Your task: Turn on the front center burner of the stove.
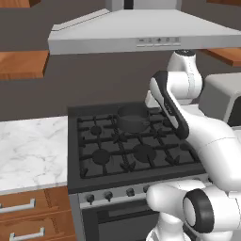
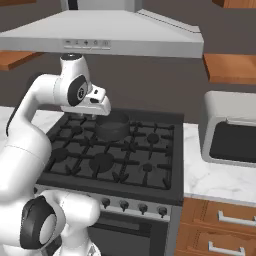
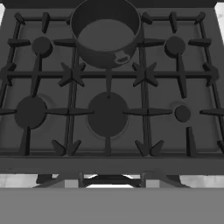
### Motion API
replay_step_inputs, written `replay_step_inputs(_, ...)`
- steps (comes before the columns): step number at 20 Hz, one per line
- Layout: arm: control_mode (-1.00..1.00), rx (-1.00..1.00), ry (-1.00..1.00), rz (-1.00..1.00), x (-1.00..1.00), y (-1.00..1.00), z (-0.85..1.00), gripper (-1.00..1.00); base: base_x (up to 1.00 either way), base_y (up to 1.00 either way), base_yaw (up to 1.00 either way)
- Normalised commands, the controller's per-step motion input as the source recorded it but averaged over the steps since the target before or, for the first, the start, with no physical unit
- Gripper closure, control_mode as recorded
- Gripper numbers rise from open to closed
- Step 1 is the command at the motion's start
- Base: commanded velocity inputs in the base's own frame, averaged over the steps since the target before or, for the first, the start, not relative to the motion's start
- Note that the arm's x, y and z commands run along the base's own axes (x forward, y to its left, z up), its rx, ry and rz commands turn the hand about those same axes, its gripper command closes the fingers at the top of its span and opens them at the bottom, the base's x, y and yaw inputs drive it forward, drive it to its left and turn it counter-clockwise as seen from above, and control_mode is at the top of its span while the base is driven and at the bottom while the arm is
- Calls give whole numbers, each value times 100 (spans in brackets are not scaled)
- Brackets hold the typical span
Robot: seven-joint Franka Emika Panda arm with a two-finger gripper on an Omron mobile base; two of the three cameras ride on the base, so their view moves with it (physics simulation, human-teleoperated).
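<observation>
The black stove (image 1: pixel 117 181) (image 2: pixel 115 189) has cast-iron grates and a silver front strip with a row of small black knobs (image 1: pixel 108 195) (image 2: pixel 124 205). Its front center burner (image 3: pixel 108 114) (image 1: pixel 144 152) (image 2: pixel 102 162) is the widest dark cap and shows no flame. A small dark pot (image 3: pixel 105 33) (image 1: pixel 132 117) (image 2: pixel 112 125) stands on the rear center grate. My gripper (image 2: pixel 87 116) (image 3: pixel 109 178) hangs high near the front edge of the stove, well short of the pot, pointing down, open and holding nothing.
A grey range hood (image 1: pixel 141 33) hangs over the stove, just above my arm. Marble counter (image 1: pixel 28 150) lies to the left and more counter (image 2: pixel 215 175) to the right, bearing a grey boxy appliance (image 2: pixel 232 130). Wooden drawers (image 2: pixel 220 225) sit below.
</observation>
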Motion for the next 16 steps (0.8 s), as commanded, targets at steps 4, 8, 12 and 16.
replay_step_inputs(4,100,0,0,1,-14,0,0,-100,-28,7,0)
replay_step_inputs(8,100,0,0,0,0,0,0,-100,-65,38,0)
replay_step_inputs(12,100,0,0,0,0,0,0,-100,-37,39,0)
replay_step_inputs(16,100,0,0,0,0,0,0,-100,0,61,0)
